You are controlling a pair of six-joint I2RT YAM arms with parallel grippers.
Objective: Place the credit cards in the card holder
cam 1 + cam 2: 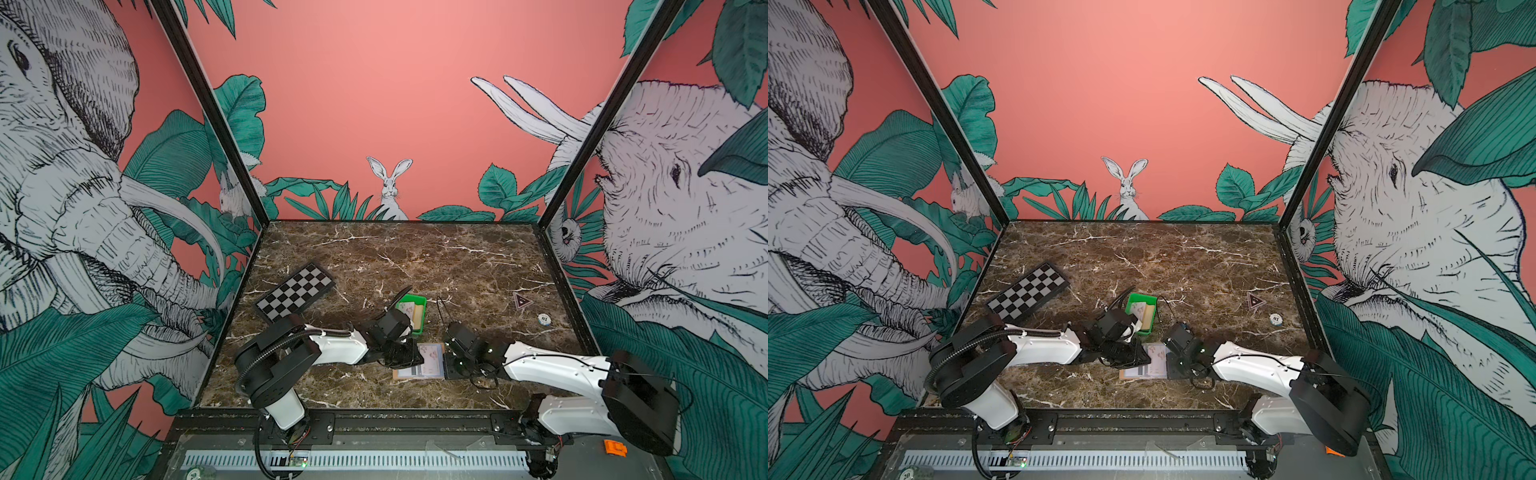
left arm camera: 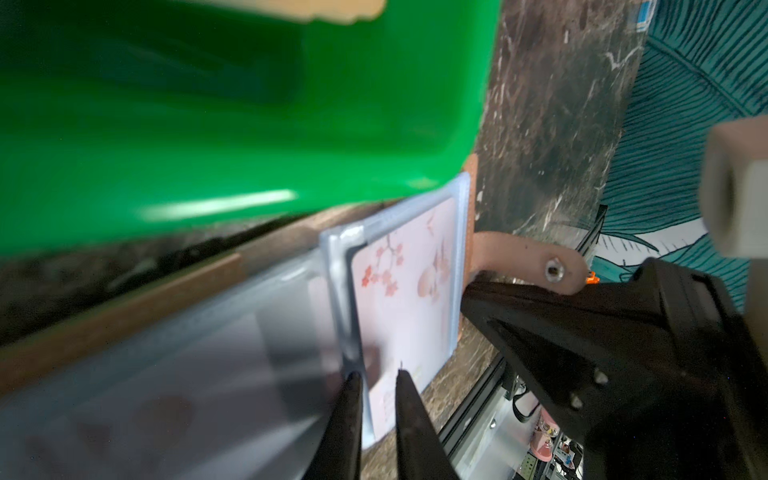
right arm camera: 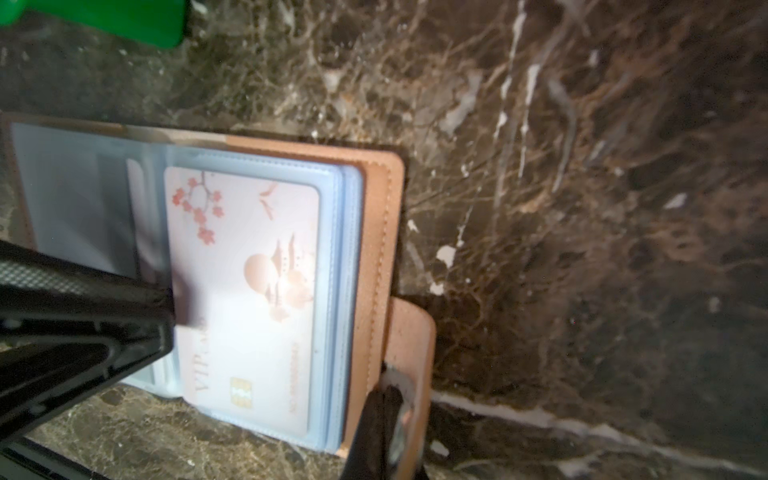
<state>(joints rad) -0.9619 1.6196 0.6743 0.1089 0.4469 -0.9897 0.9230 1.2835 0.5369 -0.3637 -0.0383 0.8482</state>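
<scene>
The tan card holder (image 1: 420,373) (image 1: 1144,375) lies open on the marble near the front middle, with its pale blue sleeves up. A white credit card (image 3: 249,291) (image 2: 409,291) printed with blossoms sits inside the top sleeve. My left gripper (image 2: 378,376) (image 1: 411,359) hovers at that card's edge, jaws a narrow gap apart and pressing nothing. My right gripper (image 3: 386,392) (image 1: 445,365) is shut on the holder's snap tab (image 2: 552,270) at its right edge. More credit cards (image 1: 409,309) (image 1: 1139,311) lie in the green tray.
The green tray (image 1: 422,300) (image 1: 1148,297) (image 2: 249,124) stands just behind the holder, close to my left wrist. A checkered board (image 1: 295,291) (image 1: 1027,291) lies at the back left. A small round chip (image 1: 544,319) and a triangular sticker (image 1: 522,300) are at the right.
</scene>
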